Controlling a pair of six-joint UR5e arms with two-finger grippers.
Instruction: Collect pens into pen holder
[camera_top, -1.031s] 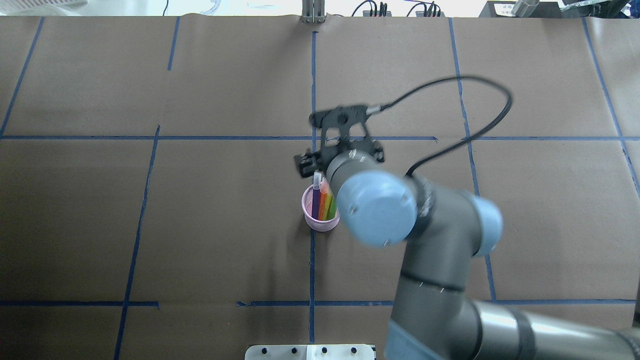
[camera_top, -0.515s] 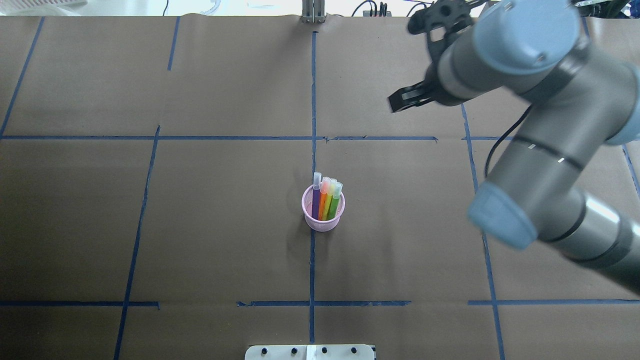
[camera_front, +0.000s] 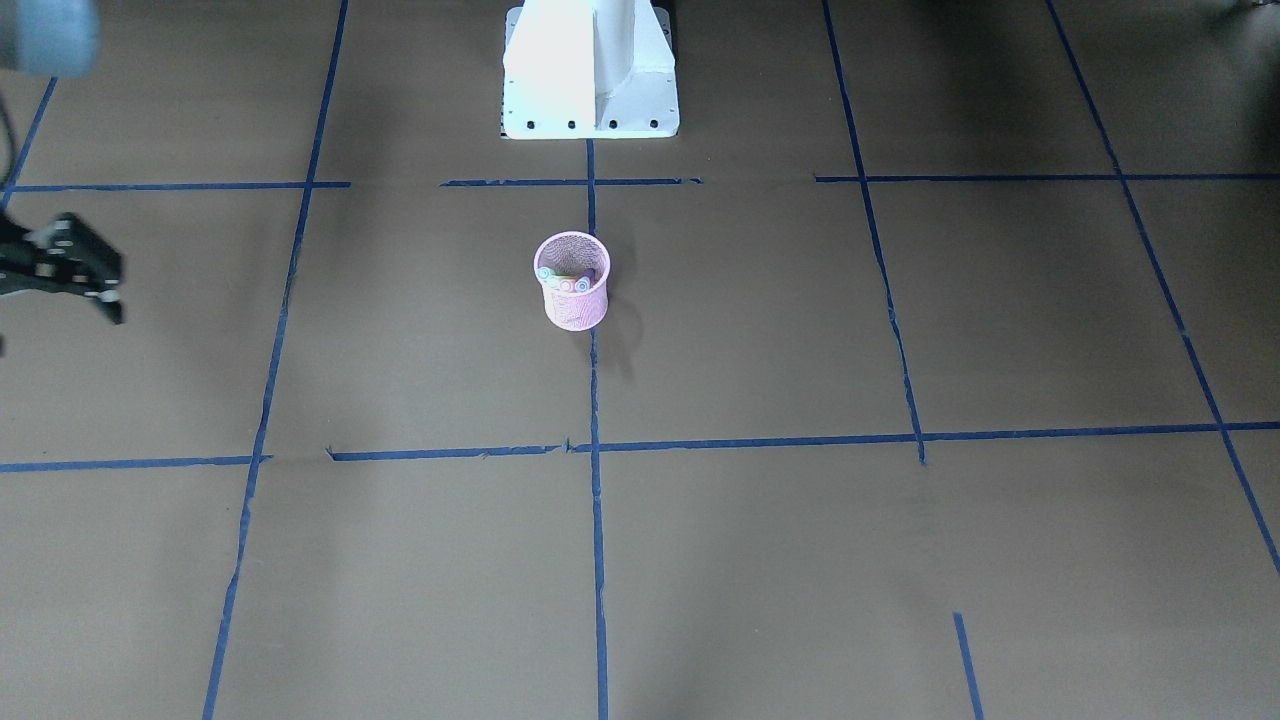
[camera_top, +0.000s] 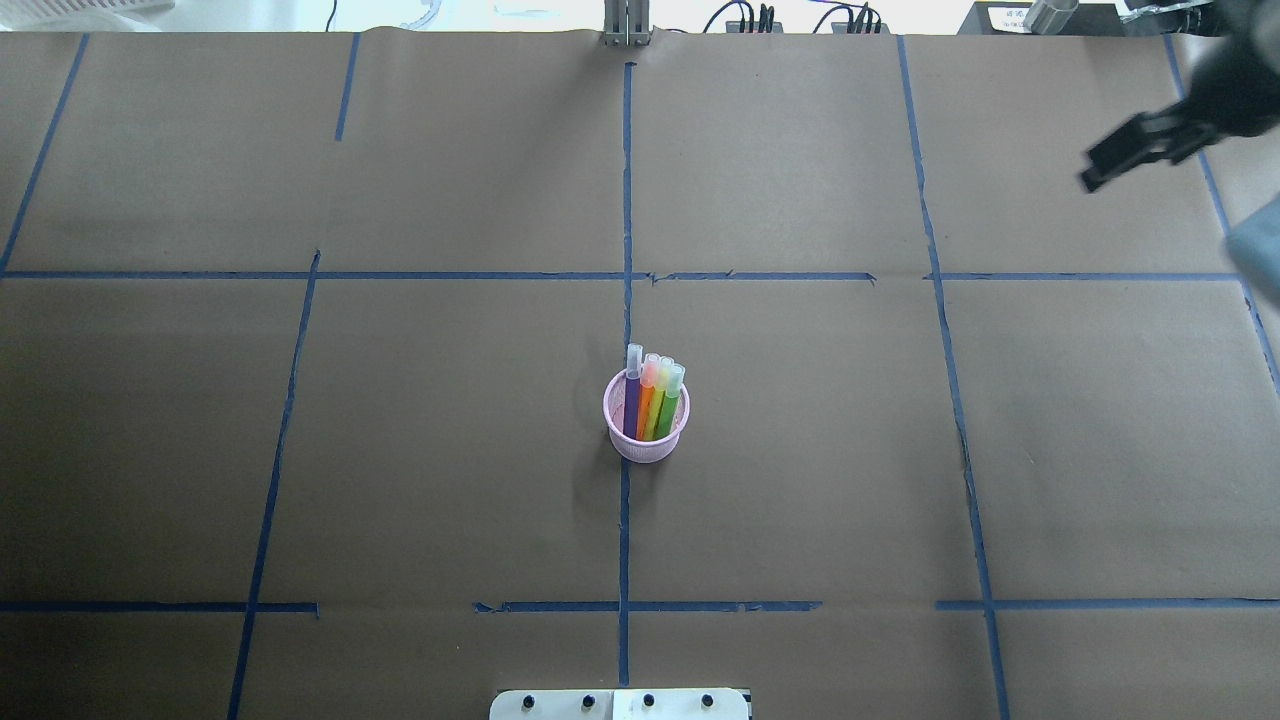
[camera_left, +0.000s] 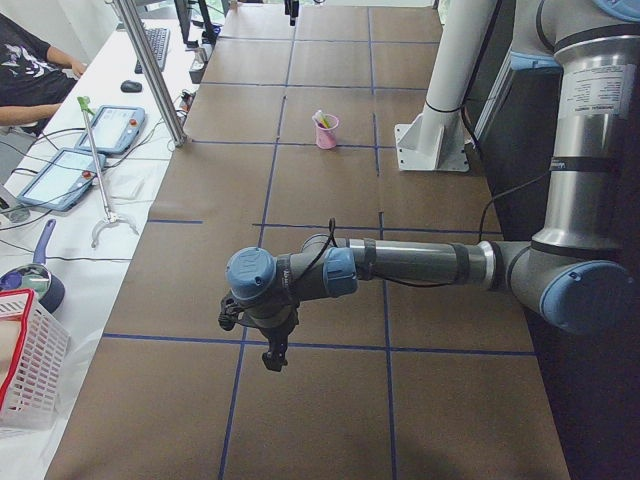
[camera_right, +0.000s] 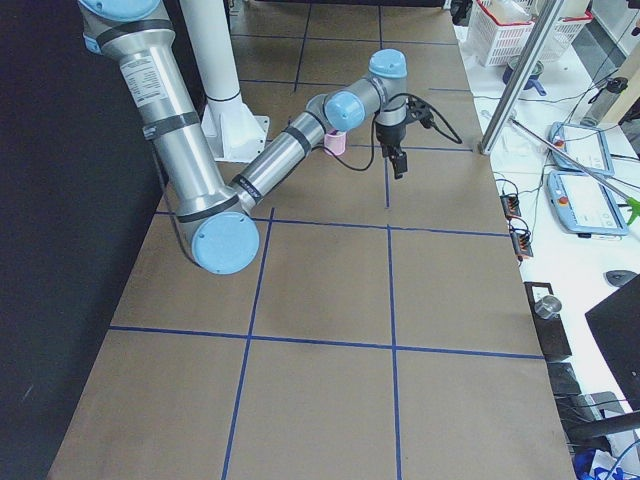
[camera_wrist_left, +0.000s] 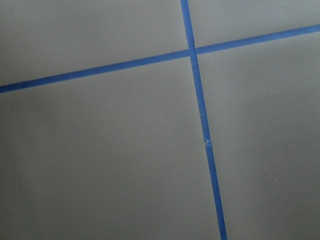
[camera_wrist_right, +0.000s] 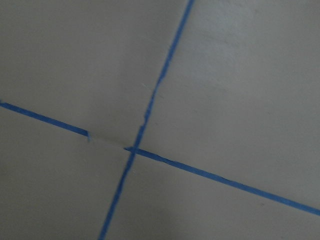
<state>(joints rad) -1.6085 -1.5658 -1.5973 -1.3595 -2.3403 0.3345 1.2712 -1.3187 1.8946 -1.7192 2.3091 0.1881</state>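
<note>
The pink mesh pen holder (camera_top: 646, 432) stands upright at the table's middle, on a blue tape line. Purple (camera_top: 632, 398), orange (camera_top: 647, 402) and green (camera_top: 669, 405) pens stand inside it, pale ends up. From the front, the pen holder (camera_front: 573, 300) shows only the pen tips at its rim. My right gripper (camera_top: 1100, 172) hangs far off at the back right, open and empty; in the front-facing view the right gripper (camera_front: 70, 300) sits at the left edge. My left gripper (camera_left: 272, 358) points down over bare table far from the holder; it is empty, but I cannot tell whether it is open or closed. Both wrist views show only paper and tape.
Brown paper with a blue tape grid covers the table. The white base plate (camera_top: 620, 705) sits at the near edge. Beyond the back edge are a white basket (camera_left: 25, 370), tablets (camera_left: 60, 175), a metal post (camera_left: 150, 70) and a seated person (camera_left: 30, 70).
The right arm has swung away from above the pen holder, up and out to the far right edge of the overhead view. The holder and its pens have stayed put.
</note>
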